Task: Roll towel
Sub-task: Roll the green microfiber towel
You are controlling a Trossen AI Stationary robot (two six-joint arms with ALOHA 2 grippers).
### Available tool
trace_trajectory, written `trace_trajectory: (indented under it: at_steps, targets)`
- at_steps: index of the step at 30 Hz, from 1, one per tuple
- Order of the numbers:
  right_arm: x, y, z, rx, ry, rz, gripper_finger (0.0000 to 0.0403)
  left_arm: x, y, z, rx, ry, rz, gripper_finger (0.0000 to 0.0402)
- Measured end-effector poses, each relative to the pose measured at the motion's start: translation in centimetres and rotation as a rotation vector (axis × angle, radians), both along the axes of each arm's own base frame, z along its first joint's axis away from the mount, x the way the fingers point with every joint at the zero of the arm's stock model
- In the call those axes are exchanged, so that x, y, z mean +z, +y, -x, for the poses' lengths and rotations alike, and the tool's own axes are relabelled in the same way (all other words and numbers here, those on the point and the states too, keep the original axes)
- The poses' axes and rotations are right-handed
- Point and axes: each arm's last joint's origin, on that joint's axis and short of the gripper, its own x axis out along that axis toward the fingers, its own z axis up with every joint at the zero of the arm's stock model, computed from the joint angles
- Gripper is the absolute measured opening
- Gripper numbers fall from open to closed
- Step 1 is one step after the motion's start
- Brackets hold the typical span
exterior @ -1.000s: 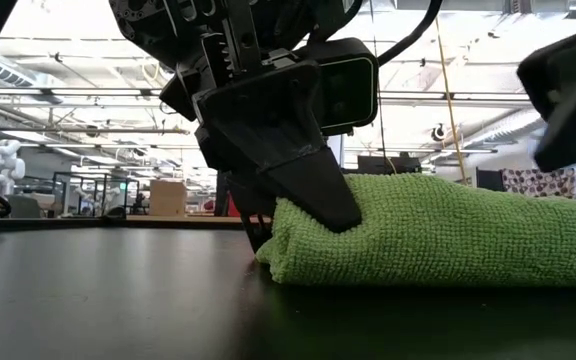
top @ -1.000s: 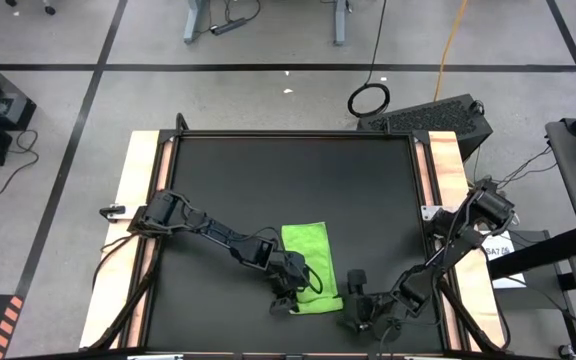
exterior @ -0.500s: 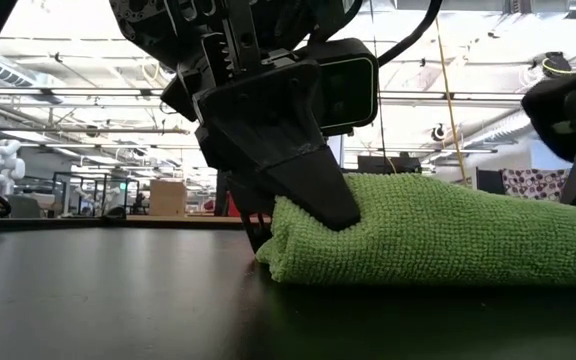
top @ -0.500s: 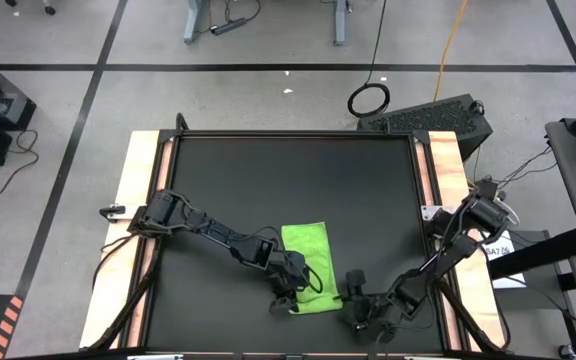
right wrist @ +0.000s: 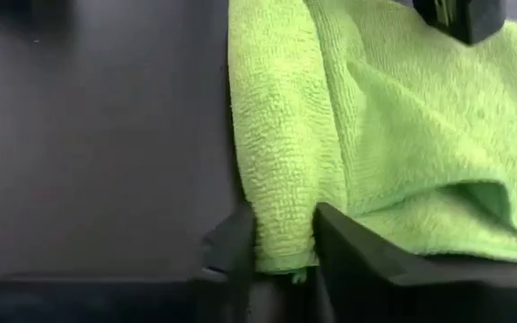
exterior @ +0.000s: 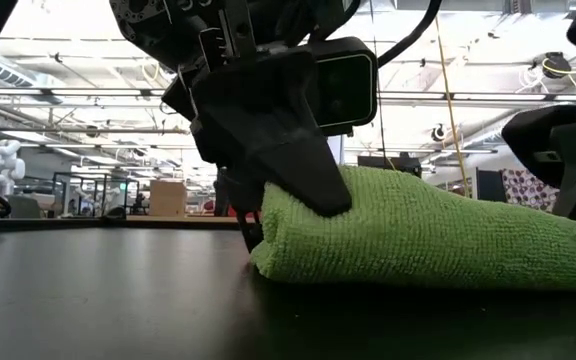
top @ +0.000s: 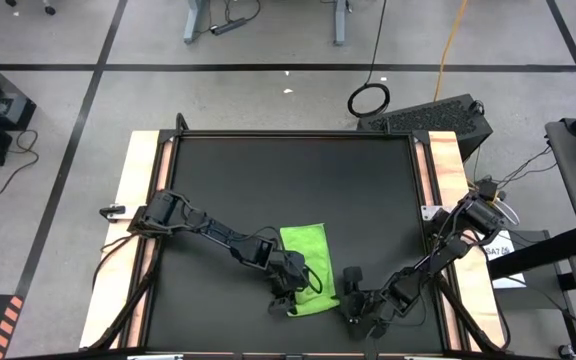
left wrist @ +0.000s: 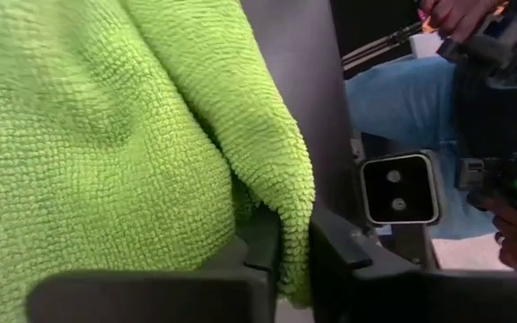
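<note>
- The towel [top: 309, 268] lies on the black table [top: 293, 190], low and just right of centre in the high view, its near end folded over into a thick roll.
- The left claw [top: 286, 297] sits at the towel's lower left corner in the high view; the left wrist view shows its two fingers [left wrist: 330, 247] pinching a fold of the green cloth [left wrist: 133, 135] between them.
- In the low view this claw [exterior: 268, 140] presses down on the left end of the towel [exterior: 418, 235], which bulges up beside it.
- The right claw [top: 352, 300] is at the towel's lower right corner; in the right wrist view its fingers [right wrist: 348, 235] stand on either side of the rolled edge [right wrist: 281, 152], closed against it.
</note>
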Motion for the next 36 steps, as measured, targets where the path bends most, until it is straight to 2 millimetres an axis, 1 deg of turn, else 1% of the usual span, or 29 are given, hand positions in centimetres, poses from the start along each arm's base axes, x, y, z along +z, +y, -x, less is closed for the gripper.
trace_trajectory:
  at_steps: [2,6,7,9,12,14,17,19,22,25,28,33,36]
  targets:
    - [0.0,-0.1,-0.1,-0.009,0.013,-0.024,0.0083,0.4,0.0,0.1,-0.011,-0.003,0.016,0.0068]
    - [-0.1,-0.3,-0.3,-0.037,0.044,-0.089,0.0016,1.2,0.0,0.5,-0.016,0.016,0.02,0.0139]
    - [-0.1,-0.4,-0.4,-0.045,0.049,-0.107,0.0009,1.6,0.0,0.5,-0.009,0.011,0.016,0.0155]
    - [0.0,-0.4,-0.4,-0.072,0.052,-0.14,0.001,2.9,0.3,0.9,0.022,0.002,-0.035,0.0177]
    - [0.0,-0.4,-0.4,-0.107,0.066,-0.2,0.0014,5.1,0.1,1.8,0.058,-0.08,-0.209,0.0185]
    - [0.1,-0.4,-0.6,-0.11,0.088,-0.251,0.001,6.1,-0.3,2.6,0.064,-0.122,-0.323,0.0186]
    - [0.2,-0.5,-0.9,-0.103,0.13,-0.336,0.0004,8.1,-1.5,3.9,0.06,-0.215,-0.456,0.0187]
    - [0.3,-0.8,-1.2,-0.11,0.158,-0.387,0.0004,8.9,-2.8,4.3,0.065,-0.297,-0.526,0.0187]
    - [0.5,-1.3,-1.7,-0.116,0.196,-0.456,0.0003,8.9,-5.0,5.5,0.051,-0.365,-0.642,0.0187]
    - [0.9,-1.9,-2.3,-0.113,0.219,-0.523,0.0003,8.3,-6.9,6.4,0.045,-0.415,-0.734,0.0187]
    - [1.0,-2.5,-3.0,-0.125,0.24,-0.584,0.0003,7.2,-8.2,6.9,0.028,-0.423,-0.807,0.0187]
    - [1.1,-3.8,-3.9,-0.154,0.295,-0.681,0.0003,5.6,-10.1,7.5,0.029,-0.454,-0.854,0.0187]
    - [1.2,-4.4,-4.5,-0.173,0.313,-0.733,0.0003,4.5,-10.9,7.6,0.022,-0.477,-0.892,0.0187]
